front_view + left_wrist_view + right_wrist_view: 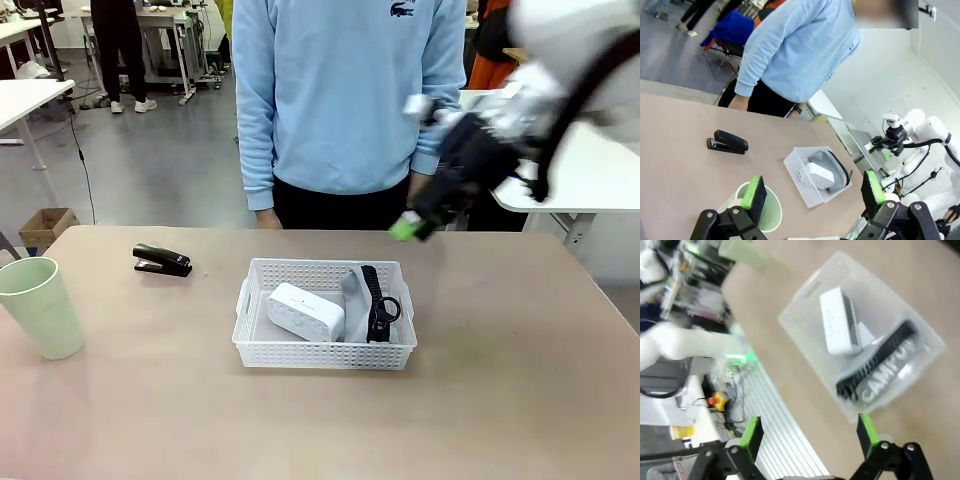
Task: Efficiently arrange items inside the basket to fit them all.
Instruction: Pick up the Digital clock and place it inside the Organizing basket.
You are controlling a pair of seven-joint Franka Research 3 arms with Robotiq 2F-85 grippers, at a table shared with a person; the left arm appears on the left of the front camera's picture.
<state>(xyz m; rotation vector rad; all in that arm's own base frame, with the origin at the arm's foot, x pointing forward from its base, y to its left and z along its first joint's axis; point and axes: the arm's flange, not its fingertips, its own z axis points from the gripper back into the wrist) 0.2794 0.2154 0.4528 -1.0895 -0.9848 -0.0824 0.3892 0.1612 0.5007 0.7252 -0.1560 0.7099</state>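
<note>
Right gripper raised beyond far right corner of basket, angled down-left, jaws spread, empty. Left gripper above upright cup, jaws spread, empty. In basket: power strip at left, long axis slanting across; pouch at right, strap running near-to-far. Stapler on table, left of basket, long axis left-right.

One basket, one power strip, one pouch, one stapler, one cup.

White letters reading "CAMPU…" run along the grey pouch. The person's sweatshirt bears a small dark emblem, its wording unreadable.
</note>
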